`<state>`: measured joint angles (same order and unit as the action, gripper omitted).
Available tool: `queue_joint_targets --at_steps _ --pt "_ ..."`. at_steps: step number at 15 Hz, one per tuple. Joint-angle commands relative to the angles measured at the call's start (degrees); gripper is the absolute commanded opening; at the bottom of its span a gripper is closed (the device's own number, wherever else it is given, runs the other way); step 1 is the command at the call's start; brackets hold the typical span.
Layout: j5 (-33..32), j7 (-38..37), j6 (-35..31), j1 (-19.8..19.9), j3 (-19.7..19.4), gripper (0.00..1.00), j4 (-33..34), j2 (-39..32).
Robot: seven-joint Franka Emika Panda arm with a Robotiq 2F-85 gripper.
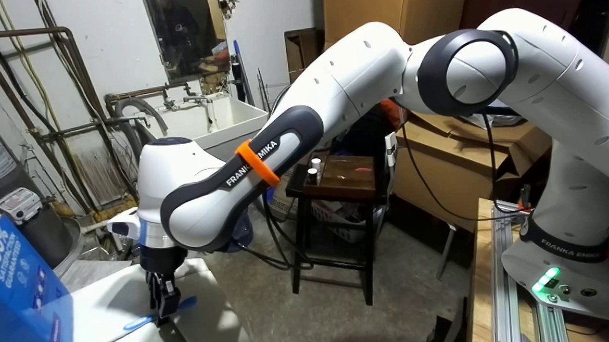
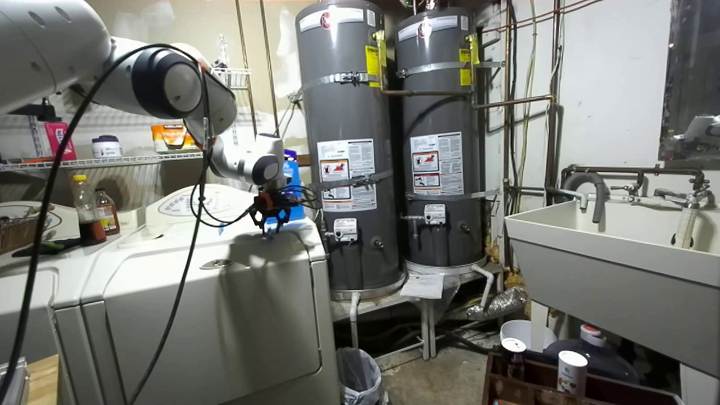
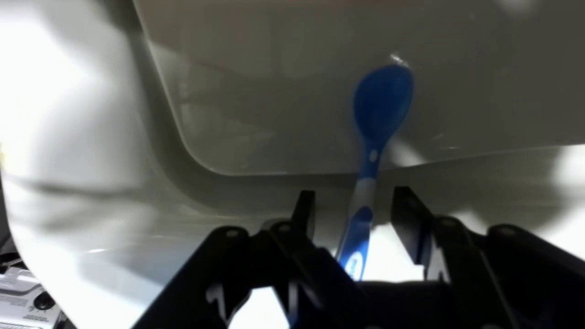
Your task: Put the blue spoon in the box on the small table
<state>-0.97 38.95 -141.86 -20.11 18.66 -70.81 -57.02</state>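
The blue spoon point(image 3: 384, 103) lies on the white machine top point(image 3: 219, 196), its bowl pointing away from my gripper in the wrist view. My gripper point(image 3: 355, 196) is open, its two fingers on either side of the spoon's handle with a gap on both sides. In an exterior view the gripper point(image 1: 163, 316) is down at the white surface and hides the middle of the spoon point(image 1: 139, 323). The dark-brown box point(image 1: 347, 176) sits on the small dark table point(image 1: 370, 256) across the floor. Part of the box point(image 2: 489, 379) shows at the bottom of an exterior view.
A big blue printed carton point(image 1: 24, 295) stands on the white top beside the gripper. Two white-capped containers point(image 2: 572, 371) stand in or by the box. A white sink point(image 2: 607, 242) and large cardboard boxes point(image 1: 440, 169) are around the small table. A black cable point(image 2: 191, 253) hangs from the arm.
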Motion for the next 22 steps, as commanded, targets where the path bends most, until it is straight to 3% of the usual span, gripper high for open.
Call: queue_joint_targets --at_steps 1,3,4,8,11,15,16,18,19,20,22 --pt "-0.8 -2.1 0.5 -1.6 -1.6 0.17 1.6 -0.8" --pt "-1.0 -2.5 0.3 -2.0 -2.0 0.03 1.1 -0.1" --pt "-1.0 -2.4 0.2 -2.2 -2.2 0.01 0.8 0.2" --pt "-0.9 -3.2 -2.6 -2.2 -2.9 0.04 -2.6 3.1" --pt "-1.0 -11.8 -12.0 -2.8 -8.0 0.04 -13.3 10.0" --pt "-0.5 -23.8 -19.0 -5.7 -15.6 0.04 -23.8 15.8" --pt "-3.7 -28.8 -20.5 -4.8 -15.6 0.04 -26.3 16.9" --pt "-4.3 -34.6 -24.3 -4.4 -17.7 0.04 -32.0 19.5" --pt "-5.1 -30.2 -20.4 -2.6 -14.2 0.04 -23.3 14.3" --pt "-5.7 -31.0 -21.0 -2.3 -14.5 0.15 -24.8 15.0" --pt "-5.8 -30.8 -21.0 -1.7 -13.8 0.15 -24.6 14.9"
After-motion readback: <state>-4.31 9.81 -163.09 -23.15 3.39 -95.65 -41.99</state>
